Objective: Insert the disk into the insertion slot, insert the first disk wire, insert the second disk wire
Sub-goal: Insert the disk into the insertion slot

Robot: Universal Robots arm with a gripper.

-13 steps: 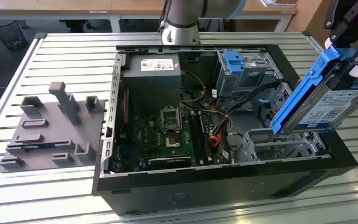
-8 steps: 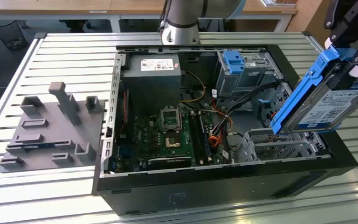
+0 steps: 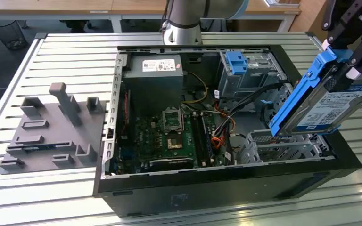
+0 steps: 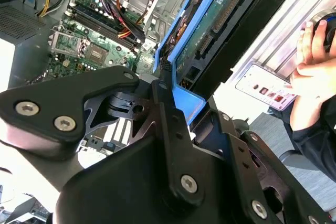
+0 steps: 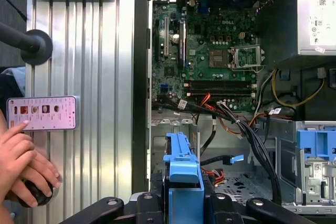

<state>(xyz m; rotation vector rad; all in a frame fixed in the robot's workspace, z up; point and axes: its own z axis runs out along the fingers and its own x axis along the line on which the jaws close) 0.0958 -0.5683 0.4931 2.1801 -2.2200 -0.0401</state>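
Right now my gripper (image 3: pixel 350 63), a black claw of bolted linkage bars, is clamped on the upper end of the disk (image 3: pixel 329 109), a flat rectangular silver-grey hard drive with a white-and-blue label, clipped in a bright blue plastic carrier frame. The disk hangs tilted at the exterior view's right, over an open black computer case (image 3: pixel 231 183) that lies on a slatted aluminium table (image 3: pixel 74 52). Its lower end is just above the insertion slot (image 3: pixel 284 147), a low silver-grey sheet-metal cage with perforated walls at the case's corner on that side; I cannot tell whether the two touch. A bundle of black cables (image 3: pixel 251 97) runs just beside the cage, between it and a green motherboard (image 3: pixel 168 136). A taller metal bay with a blue bracket (image 3: pixel 239 63) stands farther along the same wall of the case. In the first wrist view a person's hand (image 5: pixel 21 158) rests on the table outside the case. To do this insertion well, I judge the disk should be squared to the cage mouth so both blue rails meet the ribbed walls evenly. It should also be steered clear of the cables and eased in slowly with a firm grip, since a skewed entry could jam.
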